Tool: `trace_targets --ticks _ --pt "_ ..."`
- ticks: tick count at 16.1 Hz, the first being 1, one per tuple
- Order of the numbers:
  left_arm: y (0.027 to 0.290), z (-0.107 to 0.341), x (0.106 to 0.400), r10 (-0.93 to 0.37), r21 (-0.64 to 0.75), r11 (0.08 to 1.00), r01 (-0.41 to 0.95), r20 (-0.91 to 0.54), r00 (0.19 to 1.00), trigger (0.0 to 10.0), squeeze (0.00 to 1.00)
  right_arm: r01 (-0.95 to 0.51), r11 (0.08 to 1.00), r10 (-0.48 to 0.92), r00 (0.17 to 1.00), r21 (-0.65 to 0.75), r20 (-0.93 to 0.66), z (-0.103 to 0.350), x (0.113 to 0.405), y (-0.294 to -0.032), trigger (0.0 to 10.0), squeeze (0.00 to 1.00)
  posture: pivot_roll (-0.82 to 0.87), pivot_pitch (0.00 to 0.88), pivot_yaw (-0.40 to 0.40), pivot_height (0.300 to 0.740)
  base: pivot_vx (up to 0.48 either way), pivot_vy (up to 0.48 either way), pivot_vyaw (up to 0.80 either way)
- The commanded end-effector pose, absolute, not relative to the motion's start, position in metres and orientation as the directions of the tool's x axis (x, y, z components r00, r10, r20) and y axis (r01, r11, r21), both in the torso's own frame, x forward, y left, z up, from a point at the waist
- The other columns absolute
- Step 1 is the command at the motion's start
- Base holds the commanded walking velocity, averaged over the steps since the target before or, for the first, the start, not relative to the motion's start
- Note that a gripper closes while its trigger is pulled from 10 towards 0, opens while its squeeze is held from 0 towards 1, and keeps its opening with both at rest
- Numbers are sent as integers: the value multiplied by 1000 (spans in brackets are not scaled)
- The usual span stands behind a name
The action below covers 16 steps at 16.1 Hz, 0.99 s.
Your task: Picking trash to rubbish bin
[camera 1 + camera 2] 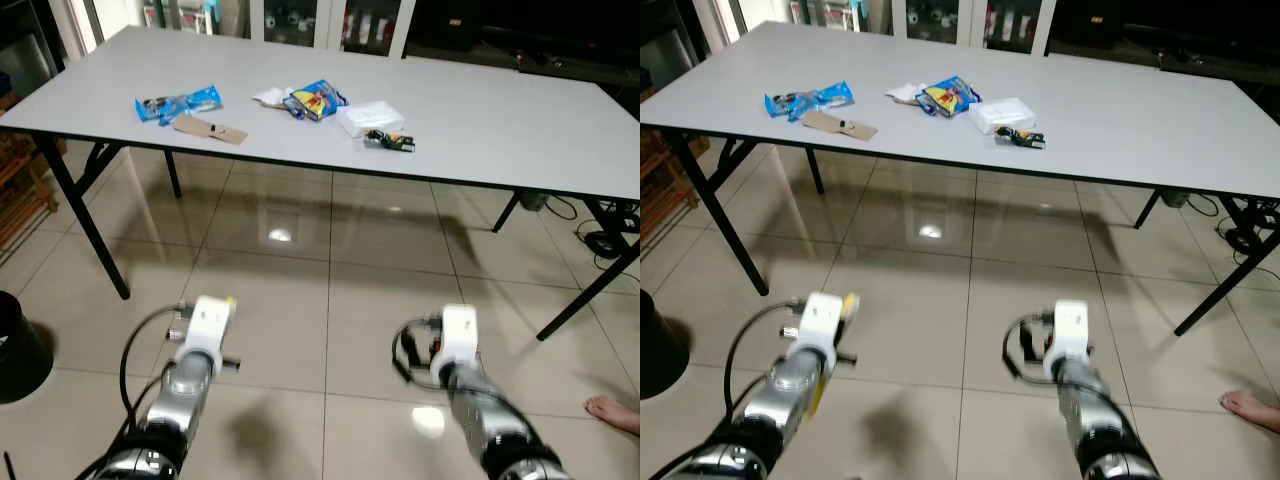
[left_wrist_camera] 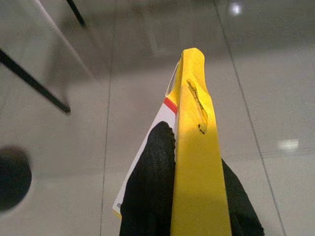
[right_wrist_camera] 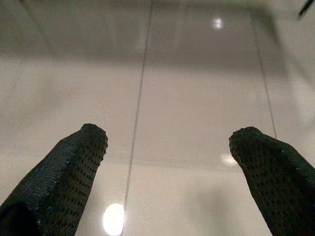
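A flat yellow packet (image 2: 197,147) with a white and red side is pinched between the black fingers of my left gripper (image 2: 194,167), held low over the tiled floor. A black rubbish bin (image 1: 15,345) stands on the floor at my far left and also appears as a dark round shape, the bin (image 2: 14,178). My right gripper (image 3: 170,147) is open over bare tiles, nothing between its fingers (image 3: 74,162). More trash lies on the grey table (image 1: 500,110): a blue wrapper (image 1: 178,103), a brown card piece (image 1: 210,129), a blue and yellow snack bag (image 1: 315,99), white paper (image 1: 370,115), a small dark packet (image 1: 390,140).
The table's black legs (image 1: 85,220) stand ahead on the left and right (image 1: 590,290). A person's bare foot (image 1: 612,412) rests on the floor at the lower right. Cables (image 1: 600,225) lie under the table's right end. Wooden slats (image 1: 20,190) are at the left edge.
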<state>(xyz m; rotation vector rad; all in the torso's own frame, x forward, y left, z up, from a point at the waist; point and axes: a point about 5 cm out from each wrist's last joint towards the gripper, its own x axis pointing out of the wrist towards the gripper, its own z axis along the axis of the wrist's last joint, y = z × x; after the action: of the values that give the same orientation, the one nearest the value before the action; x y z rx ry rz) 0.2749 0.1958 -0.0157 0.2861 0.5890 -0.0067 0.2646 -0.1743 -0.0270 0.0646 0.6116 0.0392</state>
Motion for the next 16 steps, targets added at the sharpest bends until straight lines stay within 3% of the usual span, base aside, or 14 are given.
trace_targets --ticks 1,2,3,4,11,16 --pt "197 -37 253 94 266 959 101 -631 770 10000 0 -6 998 44 755 60 -654 -45 245 -179 10000 0 -62 19 -94 740 0 0 0" --pt "198 -43 245 102 264 959 103 -660 745 10000 0 1 998 42 734 63 -678 -50 238 -179 10000 0 -61 18 -94 740 0 0 0" --pt "201 -62 218 127 267 957 114 -738 662 10000 0 21 999 6 659 26 -752 -65 217 -184 10000 0 -60 14 -98 740 0 0 0" --pt "201 -65 214 128 266 957 119 -752 646 10000 0 39 999 -5 628 24 -778 -72 206 -186 10000 0 -61 18 -99 740 0 0 0" --pt "196 -68 209 133 251 964 83 -733 667 10000 0 97 991 7 632 88 -775 -75 198 -188 10000 0 -51 0 -109 740 0 0 0" --pt "195 -68 208 138 244 968 64 -726 674 10000 0 68 993 30 641 95 -767 -75 199 -180 10000 0 -38 3 -116 740 0 0 726"
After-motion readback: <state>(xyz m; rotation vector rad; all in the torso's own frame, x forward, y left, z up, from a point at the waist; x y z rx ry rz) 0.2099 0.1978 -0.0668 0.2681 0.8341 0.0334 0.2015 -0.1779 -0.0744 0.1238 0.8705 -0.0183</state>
